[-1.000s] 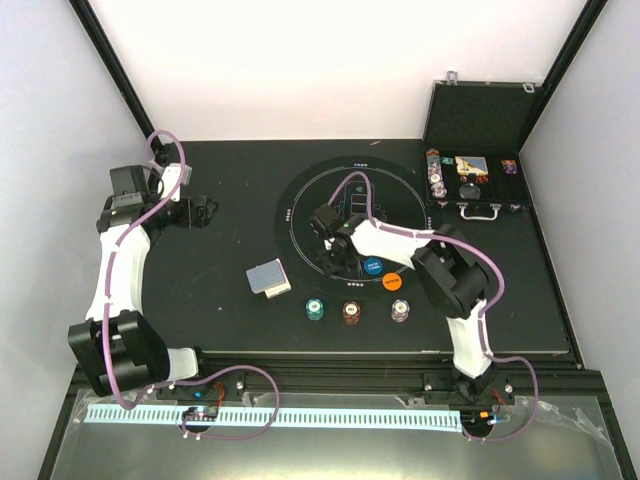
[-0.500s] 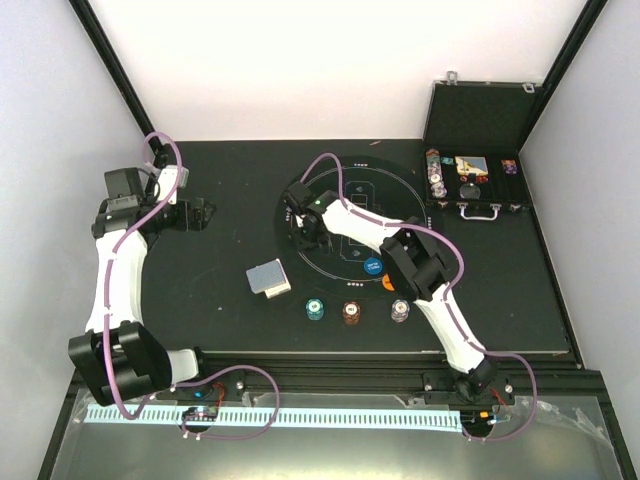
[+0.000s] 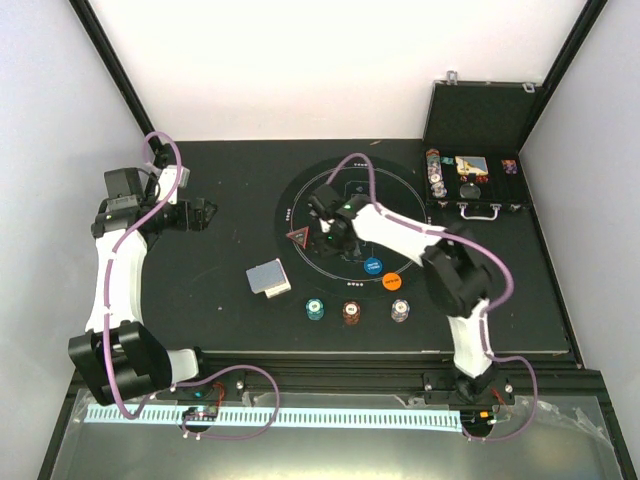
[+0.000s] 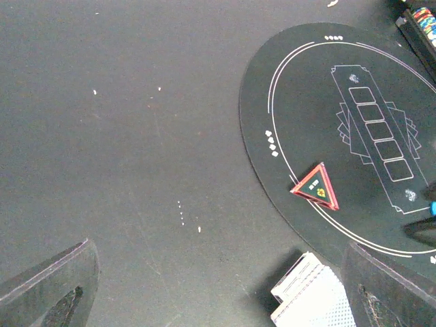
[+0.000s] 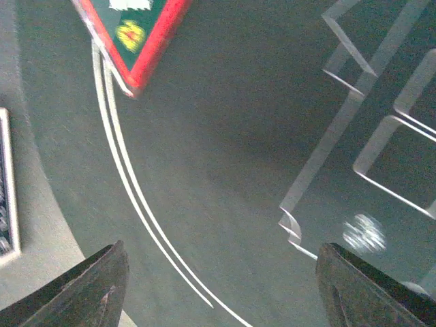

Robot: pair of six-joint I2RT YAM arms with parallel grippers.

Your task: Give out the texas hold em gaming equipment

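Red triangle (image 3: 299, 238) lies flat on the mat's (image 3: 398, 198) left white ring, right claw (image 5: 221, 286) wide and empty just beside it, left claw (image 3: 205, 214) wide over bare tabletop (image 3: 235, 175); triangle placement looks done, next likely the card deck (image 3: 268, 278).

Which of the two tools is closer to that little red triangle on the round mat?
Right. The right tool is just beside the red triangle, over the round mat. The left tool is far off to the triangle's left, off the mat.

White arms (image 3: 118, 270), black joints (image 3: 452, 280), purple cables (image 3: 165, 145)
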